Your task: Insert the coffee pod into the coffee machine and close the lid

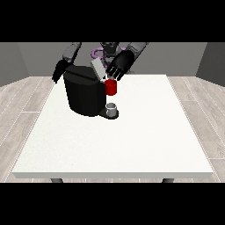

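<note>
The white table (132,145) fills the near part of the front view; its near half is bare white surface, and the wood-pattern floor (17,114) shows to either side.

Farther back, left of centre, stands the black coffee machine (82,92). At its base, on the side facing the view's right, a small grey thing (112,108) sits on a dark round platform (110,114). This grey thing is not the coffee pod but a cup belonging to the machine.

Directly above the grey thing, a red thing at the machine (111,87) is positioned at the machine's upper front corner. The grey lid (97,69) is raised and tilted, rising from the machine's top toward the rear, so the lid is not closed.

The hand at the view's right (119,67) is just above the red thing, beside the raised lid. Its palm faces down and forward, and its fingers are spread and point down toward the red thing. The fingers appear straight rather than curled; a small grey thing, the coffee pod, is seen held in them. Its arm descends from the shoulder at the upper right.

The hand at the view's left (59,71) hangs behind the machine's far left corner, pointing downward. Its finger position cannot be told.

No brand, label or readable writing is visible on the machine or elsewhere.

At the far edge is the robot's torso (105,49), with grey walls behind it.
</note>
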